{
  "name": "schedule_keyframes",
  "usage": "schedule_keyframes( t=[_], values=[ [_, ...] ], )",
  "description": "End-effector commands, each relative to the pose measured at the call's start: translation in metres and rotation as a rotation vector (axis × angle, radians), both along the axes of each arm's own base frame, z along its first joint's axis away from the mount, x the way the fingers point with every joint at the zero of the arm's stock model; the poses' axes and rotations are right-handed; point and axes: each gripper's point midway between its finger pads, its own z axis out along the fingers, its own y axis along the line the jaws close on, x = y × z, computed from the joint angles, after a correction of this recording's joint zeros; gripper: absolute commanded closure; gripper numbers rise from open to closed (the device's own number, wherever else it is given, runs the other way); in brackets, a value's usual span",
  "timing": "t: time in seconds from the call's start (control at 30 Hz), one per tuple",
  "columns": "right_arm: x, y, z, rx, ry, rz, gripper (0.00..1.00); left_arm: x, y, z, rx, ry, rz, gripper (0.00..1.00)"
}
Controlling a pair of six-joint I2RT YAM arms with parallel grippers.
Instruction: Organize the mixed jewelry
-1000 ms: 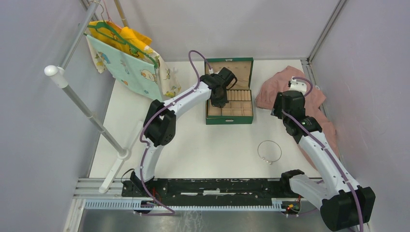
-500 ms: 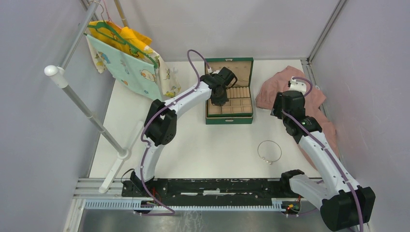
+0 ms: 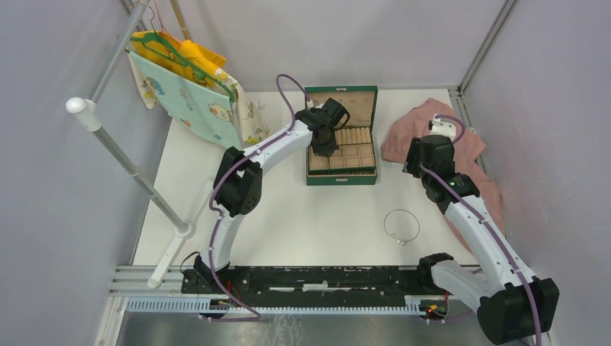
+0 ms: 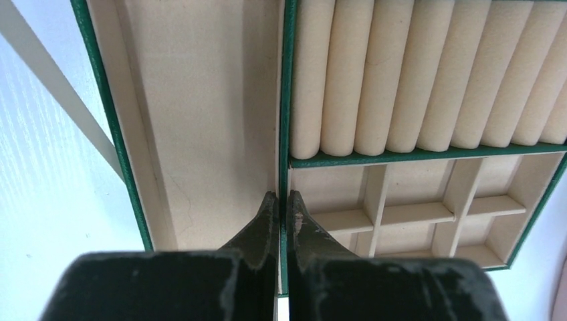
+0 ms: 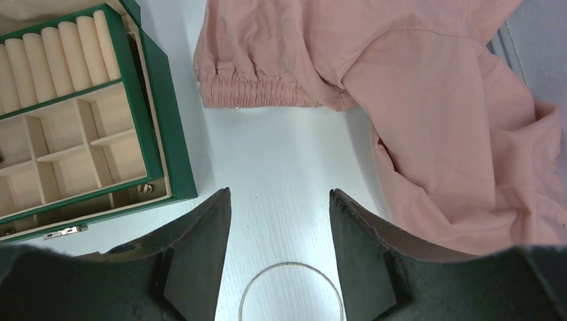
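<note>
Left wrist alone shows left hand (image 4: 281, 198) closed over box (image 4: 414, 155).

No text, label, brand, number or sign could be read in any view. The pale hanging cloth with small cartoon prints (image 3: 193, 102) showed pictures only, and the green box with tan compartments (image 3: 341, 179) showed plain surfaces, with detail too fine to resolve.

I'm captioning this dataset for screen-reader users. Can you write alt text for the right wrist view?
The right gripper is open above a white table, with a thin silver hoop seen between its fingers at the bottom edge. An open green box with tan rolls and compartments sits at left; a crumpled pink cloth fills the upper right.
</note>
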Motion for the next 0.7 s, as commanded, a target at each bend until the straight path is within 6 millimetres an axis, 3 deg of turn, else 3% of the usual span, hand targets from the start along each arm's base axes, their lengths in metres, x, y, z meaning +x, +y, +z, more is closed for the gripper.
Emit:
schedule_keyframes(
  t=[0.0, 0.17, 0.33, 0.67],
  values=[
    [0.004, 0.001, 0.004, 0.012, -0.023, -0.003, 0.38, -0.01, -0.006, 0.008, 0.002, -0.014, -0.106, 0.98],
    [0.005, 0.002, 0.002, 0.015, -0.017, -0.001, 0.39, -0.02, 0.008, 0.0, 0.065, -0.004, -0.121, 0.98],
    [0.006, 0.004, 0.001, 0.024, -0.016, 0.005, 0.39, -0.025, 0.005, -0.001, 0.057, 0.018, -0.155, 0.98],
    [0.005, 0.005, 0.001, 0.035, -0.018, 0.005, 0.39, -0.025, -0.002, 0.016, 0.022, 0.056, -0.155, 0.98]
  ],
)
